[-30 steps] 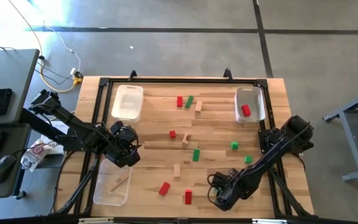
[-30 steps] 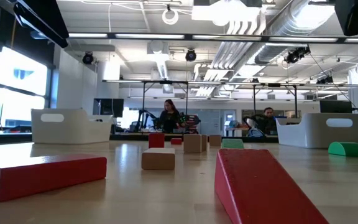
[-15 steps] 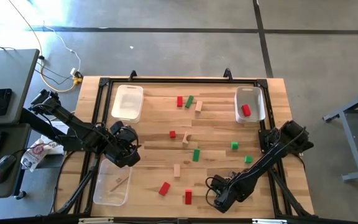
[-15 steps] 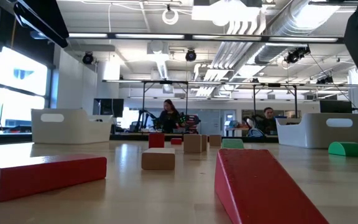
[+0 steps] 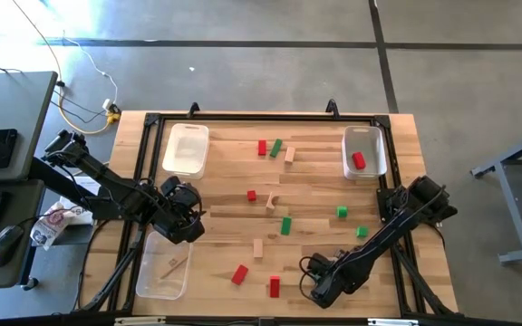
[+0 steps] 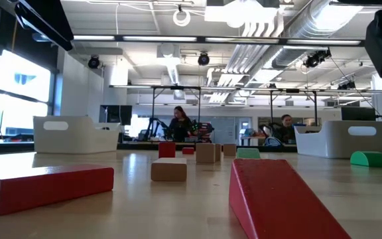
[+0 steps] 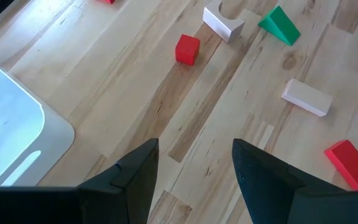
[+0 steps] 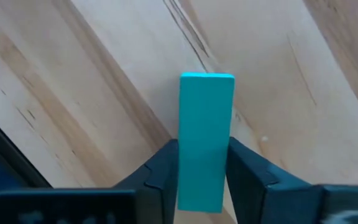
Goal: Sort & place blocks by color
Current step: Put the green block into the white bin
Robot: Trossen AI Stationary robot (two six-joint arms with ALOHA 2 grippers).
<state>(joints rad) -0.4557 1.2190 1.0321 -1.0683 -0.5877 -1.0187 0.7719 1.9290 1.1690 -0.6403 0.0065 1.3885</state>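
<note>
A: Closing on a blue-green painted wooden bar [image 8: 206,140], the right gripper [image 8: 202,177] has both fingers flat against its long sides; the bar juts straight out ahead of them, low over the wooden table [image 8: 303,124].

B: Risk?

A: The hold sits near one end, so I judge a quick lift could let it pivot or slip.

B: The left gripper [image 7: 194,171]?

A: Half open, empty; a small red cube [image 7: 187,49] lies well ahead.

B: Changed?

A: A second ago the right gripper sat slightly nearer the table's right edge; the blocks lie unmoved.
</note>
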